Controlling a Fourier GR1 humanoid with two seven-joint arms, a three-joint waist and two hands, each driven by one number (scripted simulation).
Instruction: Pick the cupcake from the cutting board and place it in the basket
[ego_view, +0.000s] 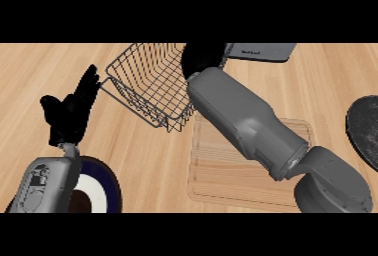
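The wire basket (148, 87) stands tilted at the upper middle of the wooden counter. My right forearm reaches from the lower right across the cutting board (221, 175) to the basket. My right hand (203, 57) shows as a black shape over the basket's far right rim. I see no cupcake on the board, in the basket or elsewhere; whether the hand hides it is unclear. My left hand (70, 110) rests open at the left, fingers up, just beside the basket's left corner.
A dark blue plate with a white ring and a brown centre (103, 182) lies at the lower left, partly under my left forearm. A dark round plate (365, 130) sits at the right edge. A grey flat object (260, 51) lies at the top, beyond the basket.
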